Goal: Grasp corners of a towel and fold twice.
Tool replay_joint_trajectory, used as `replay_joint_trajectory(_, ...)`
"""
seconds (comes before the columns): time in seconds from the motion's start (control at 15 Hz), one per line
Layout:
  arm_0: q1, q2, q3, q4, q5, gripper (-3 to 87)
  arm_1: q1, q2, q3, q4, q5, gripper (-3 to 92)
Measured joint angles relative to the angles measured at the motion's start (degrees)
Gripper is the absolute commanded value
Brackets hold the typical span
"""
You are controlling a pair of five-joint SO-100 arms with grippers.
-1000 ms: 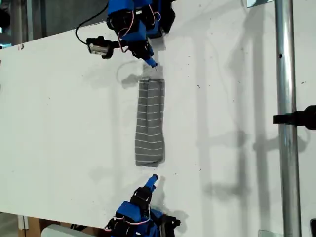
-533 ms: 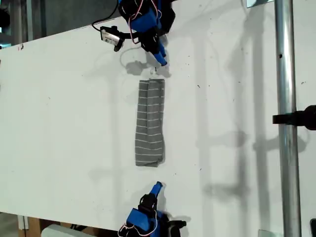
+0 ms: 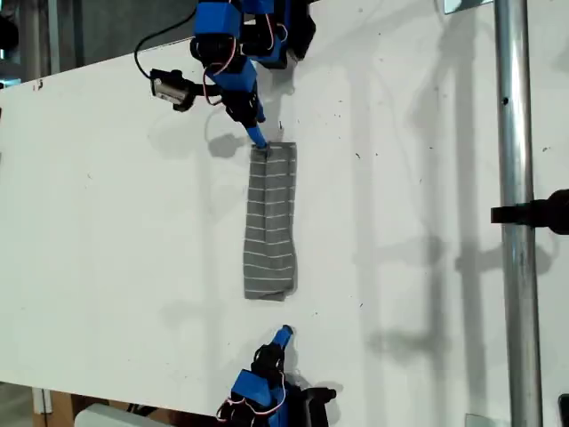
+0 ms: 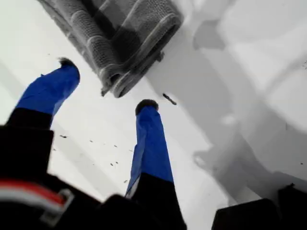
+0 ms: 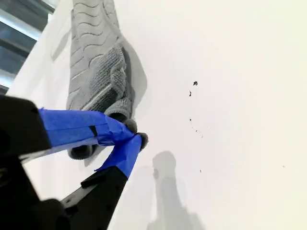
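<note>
We judge the first fold done: the towel (image 3: 269, 222) lies as a narrow striped strip mid-table (image 3: 107, 222), running from the top arm towards the bottom arm in the exterior view, so the step in hand is taking hold of its ends for the second fold. Our second gripper (image 3: 260, 142) is down at the strip's far end, on the corner (image 3: 257, 152) towards the exterior view's left; in the first wrist view its blue tips (image 5: 136, 134) stand apart, with the cloth ahead of them. Our first gripper (image 3: 284, 334) hangs just short of the other end, apart from it, and its own camera shows the jaws shut with the rolled, layered edge of the towel (image 4: 120, 38) ahead of them. We think the next move calls for this gripper to open, advance, straddle every layer at that end and close, then carry it over to the opposite end. The second gripper has not yet pinched any hem, and the layers at either end are hard to count.
</note>
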Motion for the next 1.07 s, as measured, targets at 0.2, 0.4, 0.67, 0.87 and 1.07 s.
replay_joint_trajectory(0.2,0.0,0.0,0.3,0.0,0.0,-2.4,2.5,-16.5,-2.9,-5.1,-0.8,37.8)
replay_joint_trajectory(0.4,-0.2,0.0,0.3,0.0,0.0,-2.3,1.8,-29.0,-6.4,-10.5,4.0,37.3)
replay_joint_trajectory(0.67,-0.2,0.0,0.3,0.0,0.0,-2.3,-3.3,-41.9,-12.2,-21.8,9.1,35.8)
replay_joint_trajectory(0.87,-0.2,0.0,0.3,0.0,0.0,-2.3,-4.8,-47.5,-17.3,-24.7,9.4,29.3)
replay_joint_trajectory(1.07,-0.1,0.0,0.3,0.0,0.0,-2.3,-4.9,-52.4,-23.4,-22.6,5.4,23.1)
